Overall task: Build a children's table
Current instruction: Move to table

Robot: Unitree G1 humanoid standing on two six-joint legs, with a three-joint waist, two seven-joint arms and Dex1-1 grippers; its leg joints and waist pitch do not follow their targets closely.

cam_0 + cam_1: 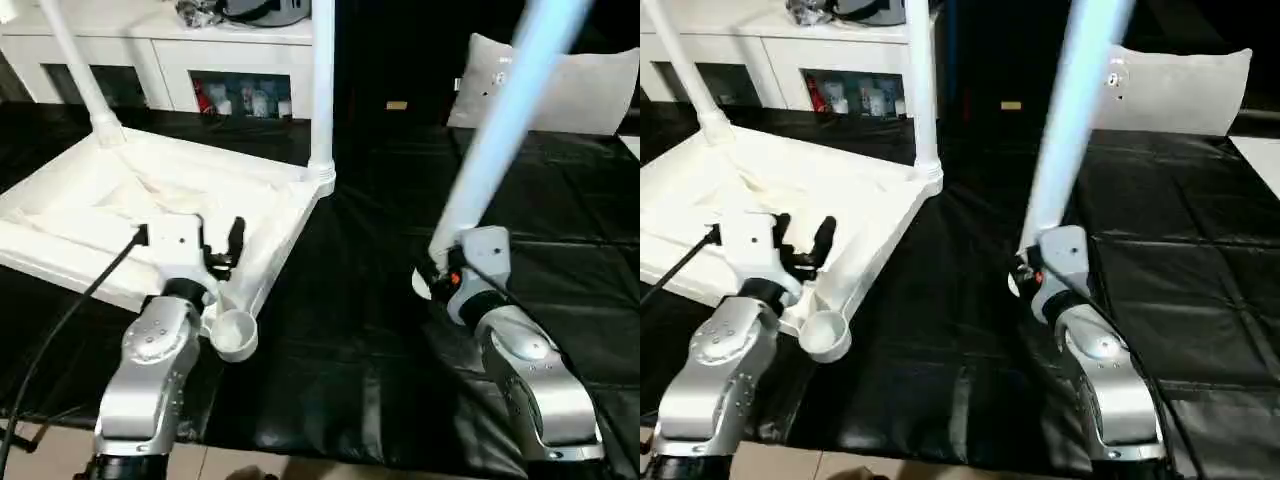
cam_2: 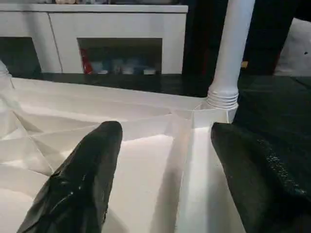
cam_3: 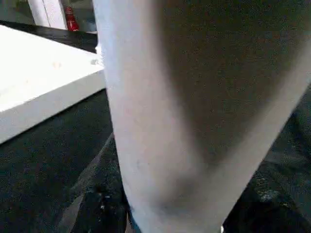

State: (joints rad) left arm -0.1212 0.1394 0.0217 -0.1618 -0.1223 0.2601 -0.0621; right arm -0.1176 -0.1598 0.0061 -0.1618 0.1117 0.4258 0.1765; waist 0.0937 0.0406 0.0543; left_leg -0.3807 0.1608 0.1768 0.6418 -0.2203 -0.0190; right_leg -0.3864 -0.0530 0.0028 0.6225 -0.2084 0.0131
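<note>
**Children's table upside down, third leg in your right gripper**

Children's table top [image 1: 150, 215], smooth white plastic with a ribbed underside, lies inverted on the black sheet-covered surface [image 1: 350, 330], to your left. Nearest you, its round empty corner socket [image 1: 236, 335] faces up, just beside your silver left forearm [image 1: 150, 380]. Your left gripper [image 1: 215, 245] hangs over the near edge of the top with its two black fingers spread, grasping nothing; the left wrist view shows those fingers [image 2: 82, 179] apart above the ribs, a detail the head views give only small.

Your right gripper [image 1: 440, 275] is clenched around the base of a long round tapered white leg [image 1: 500, 130], which leans up and away. The right wrist view shows that leg [image 3: 184, 107] close up, smooth and unmarked.

Farther off, two white legs [image 1: 322, 90] [image 1: 80, 70] stand in the far sockets; the left wrist view shows a ridged collar [image 2: 222, 97] at one base. Behind stands a white cabinet with glass doors [image 1: 200, 70], and to the right a white cushion [image 1: 580, 90].
</note>
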